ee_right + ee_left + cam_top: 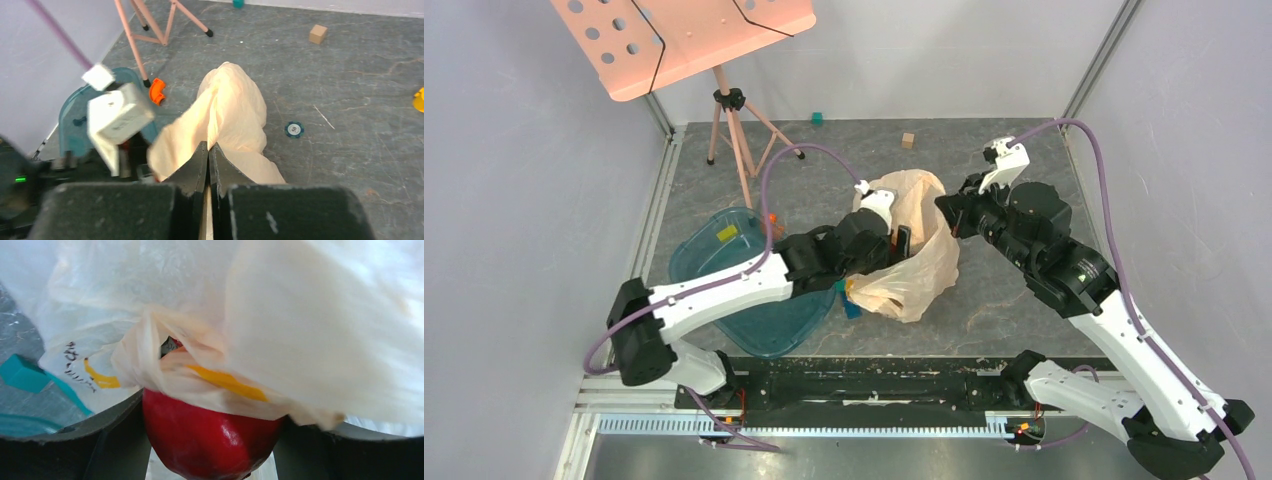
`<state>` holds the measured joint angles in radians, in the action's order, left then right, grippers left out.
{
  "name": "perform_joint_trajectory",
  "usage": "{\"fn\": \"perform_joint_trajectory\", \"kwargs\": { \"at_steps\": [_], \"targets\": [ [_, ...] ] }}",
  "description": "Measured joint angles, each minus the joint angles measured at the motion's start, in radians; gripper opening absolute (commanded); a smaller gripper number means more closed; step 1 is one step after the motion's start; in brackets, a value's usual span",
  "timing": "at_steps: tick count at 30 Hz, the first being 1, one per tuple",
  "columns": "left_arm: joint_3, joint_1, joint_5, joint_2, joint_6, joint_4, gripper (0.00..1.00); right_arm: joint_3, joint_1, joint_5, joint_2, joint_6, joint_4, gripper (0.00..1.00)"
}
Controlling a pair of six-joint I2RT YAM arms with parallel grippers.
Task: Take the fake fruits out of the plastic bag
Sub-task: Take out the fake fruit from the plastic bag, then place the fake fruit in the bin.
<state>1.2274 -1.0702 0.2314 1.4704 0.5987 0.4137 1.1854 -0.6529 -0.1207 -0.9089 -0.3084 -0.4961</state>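
The plastic bag (921, 262) lies crumpled mid-table, peach and translucent. My left gripper (902, 243) reaches into its left side. In the left wrist view a glossy red fake fruit (210, 437), apple-like, sits between both fingers (117, 445) of the left gripper (212, 447), touching each, and bag plastic (310, 320) with yellow print drapes over its top. My right gripper (948, 214) is at the bag's upper right edge. In the right wrist view the right gripper (208, 148) is shut, pinching a fold of the bag (235, 107) and holding it up.
A teal translucent tray (709, 262) lies left of the bag, under the left arm. A teal block (852, 306) lies by the bag's near edge. A pink stand's tripod (736, 135) is at the back left. A green block (818, 117), a tan block (908, 140) and a blue chip (294, 129) lie beyond.
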Motion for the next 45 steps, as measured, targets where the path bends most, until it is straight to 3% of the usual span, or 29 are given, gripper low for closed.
{"fn": "perform_joint_trajectory", "kwargs": {
  "at_steps": [15,22,34,41,45],
  "targets": [
    [-0.112,0.070,-0.009,-0.486,-0.039,0.144,0.62,0.016,0.000,-0.217,-0.059,0.041,-0.016,0.00],
    [-0.242,0.275,0.005,-0.679,-0.038,0.242,0.64,0.041,0.000,-0.258,-0.050,0.083,-0.011,0.00],
    [-0.448,0.540,0.029,-0.508,0.029,0.303,0.67,0.043,0.000,-0.209,-0.038,0.129,-0.010,0.03],
    [-0.600,0.574,0.011,-0.491,0.097,0.233,0.62,0.041,0.000,-0.182,-0.021,0.151,-0.004,0.06],
    [-0.613,0.575,-0.008,-0.432,0.110,0.195,0.66,0.032,0.000,-0.174,-0.017,0.156,0.004,0.09]
  ]
}}
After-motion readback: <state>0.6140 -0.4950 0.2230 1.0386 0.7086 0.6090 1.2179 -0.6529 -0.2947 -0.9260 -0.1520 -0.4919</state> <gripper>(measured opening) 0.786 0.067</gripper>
